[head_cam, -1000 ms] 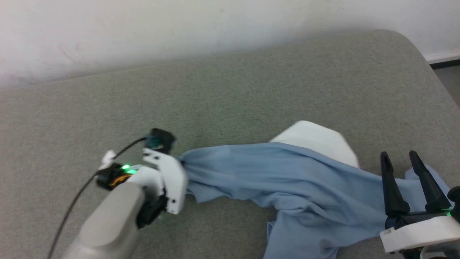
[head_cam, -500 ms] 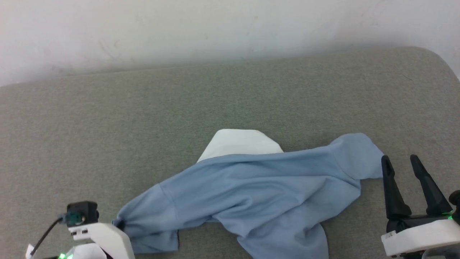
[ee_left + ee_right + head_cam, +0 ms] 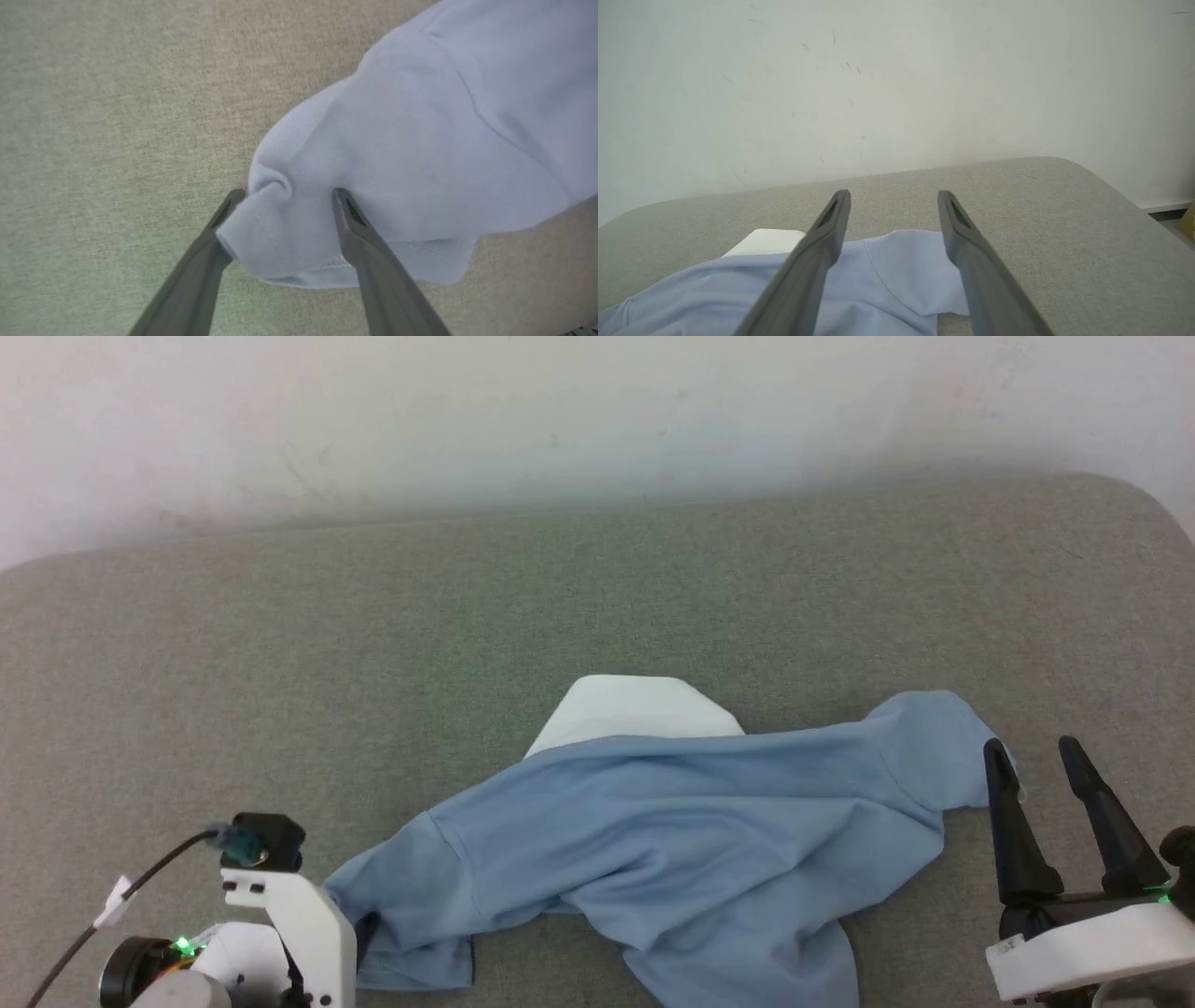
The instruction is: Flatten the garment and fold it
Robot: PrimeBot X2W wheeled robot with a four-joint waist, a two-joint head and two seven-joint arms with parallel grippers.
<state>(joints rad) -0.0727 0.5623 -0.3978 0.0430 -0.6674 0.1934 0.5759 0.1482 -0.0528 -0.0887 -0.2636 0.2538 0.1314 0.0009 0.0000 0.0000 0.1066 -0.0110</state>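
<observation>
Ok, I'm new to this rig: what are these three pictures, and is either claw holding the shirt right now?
This is a two-armed robot. The wide picture is from its head, looking down on a grey padded surface by a white wall. The other two are from wrist cameras, each looking along that arm's two dark fingers. On the surface lies a crumpled light blue T-shirt with a white patch at its far edge. The left gripper has its fingers spread, a sleeve end lying loosely between them, seemingly not pinched. The right gripper is open and empty, beside the other sleeve.
</observation>
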